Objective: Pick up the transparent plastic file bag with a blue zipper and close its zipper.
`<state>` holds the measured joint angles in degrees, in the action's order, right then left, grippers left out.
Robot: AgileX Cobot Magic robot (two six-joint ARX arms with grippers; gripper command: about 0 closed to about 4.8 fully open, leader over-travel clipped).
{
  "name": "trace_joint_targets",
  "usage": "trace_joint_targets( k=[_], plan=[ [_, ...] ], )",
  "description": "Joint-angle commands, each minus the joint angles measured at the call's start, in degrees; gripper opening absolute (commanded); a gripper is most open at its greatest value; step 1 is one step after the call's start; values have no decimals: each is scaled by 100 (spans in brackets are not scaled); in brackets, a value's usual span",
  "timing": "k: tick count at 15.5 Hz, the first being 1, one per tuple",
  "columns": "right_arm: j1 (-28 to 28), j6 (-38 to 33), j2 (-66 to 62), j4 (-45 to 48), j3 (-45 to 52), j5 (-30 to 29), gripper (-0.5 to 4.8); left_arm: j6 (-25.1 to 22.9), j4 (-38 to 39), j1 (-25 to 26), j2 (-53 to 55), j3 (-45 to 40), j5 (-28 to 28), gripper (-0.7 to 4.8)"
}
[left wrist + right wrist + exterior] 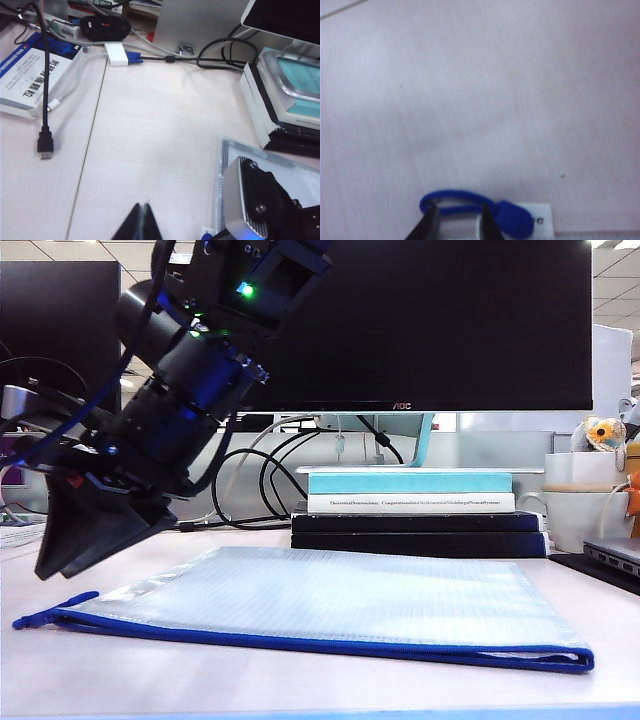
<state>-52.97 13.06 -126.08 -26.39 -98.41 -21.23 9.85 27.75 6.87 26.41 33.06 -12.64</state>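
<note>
The file bag [330, 595] lies flat on the table, pale and translucent. Its blue zipper [300, 644] runs along the near edge. The zipper's blue cord pull [60, 608] sticks out at the left end. My right gripper [48, 565] reaches across to that end and hangs just above the pull. In the right wrist view the right gripper [458, 222] is open. Its fingertips stand either side of a strand of the cord loop [450, 196], beside the blue tab [516, 219]. My left gripper [143, 206] is shut and empty over bare table beside the bag's corner [223, 165].
A stack of books [415, 510] lies behind the bag, under a dark monitor [420, 320]. White mugs [585, 505] and a laptop [615, 555] are at the right. A black cable with a plug [45, 145], a white adapter [117, 54] and a blue-white box [35, 75] lie beyond the left gripper.
</note>
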Motion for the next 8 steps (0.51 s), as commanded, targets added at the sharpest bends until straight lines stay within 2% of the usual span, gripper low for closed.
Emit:
trace_joint_targets(
  k=[1, 3, 5, 8],
  plan=[
    [-46, 767, -162, 219, -35, 125, 118, -44, -11, 0, -2, 28, -28, -2],
    [-46, 962, -216, 74, -35, 247, 118, -48, 55, 0, 0, 28, -28, -2],
    [-17, 1563, -216, -175, -35, 391, 118, -101, 136, 0, 2, 28, -28, -2],
    [37, 1703, -225, -168, -35, 481, 118, -170, 205, 0, 4, 28, -26, -2]
  ],
)
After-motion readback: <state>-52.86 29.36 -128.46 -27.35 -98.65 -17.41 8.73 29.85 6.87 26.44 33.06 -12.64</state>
